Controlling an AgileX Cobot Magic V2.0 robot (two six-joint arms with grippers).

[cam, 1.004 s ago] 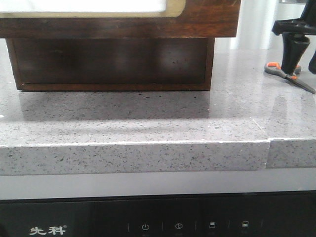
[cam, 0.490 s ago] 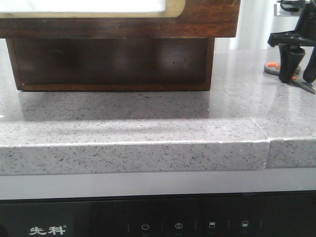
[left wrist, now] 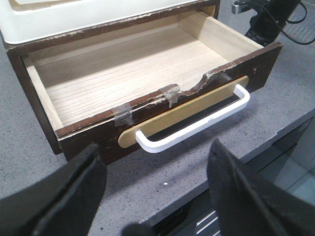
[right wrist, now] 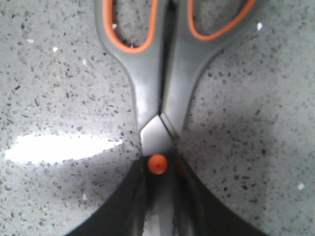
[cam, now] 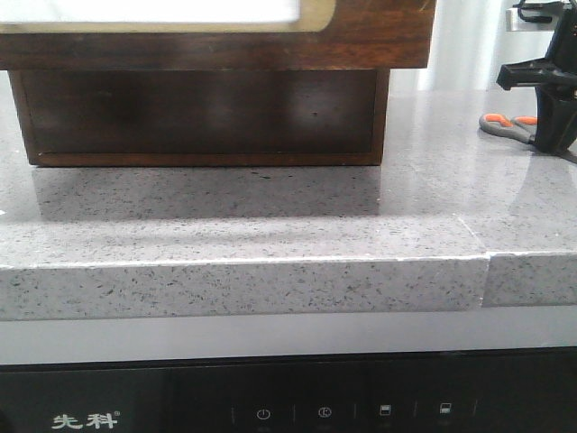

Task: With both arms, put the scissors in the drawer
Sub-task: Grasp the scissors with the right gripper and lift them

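The scissors (cam: 501, 124) lie flat on the grey counter at the far right, with dark grey handles and orange-lined loops. My right gripper (cam: 552, 135) stands on their blade end. In the right wrist view its black fingers (right wrist: 123, 206) close on the blades just behind the orange pivot, with the scissors' handles (right wrist: 157, 73) pointing away. The gripper (right wrist: 160, 201) is shut on them. The dark brown drawer (left wrist: 231, 61) stands pulled open and empty, with a white handle (left wrist: 197, 125) on a tan plate. My left gripper (left wrist: 157, 196) is open and empty just in front of it.
The drawer front (cam: 379, 36) overhangs the counter at the top of the front view. The counter's front edge (cam: 270, 284) runs above a black appliance panel (cam: 270, 406). The cream cabinet top (left wrist: 74, 14) sits above the drawer. My right arm (left wrist: 268, 19) shows beyond the drawer.
My right gripper has come down on the scissors, onto the blade end, which it now covers. The scissors and the drawer have not moved.
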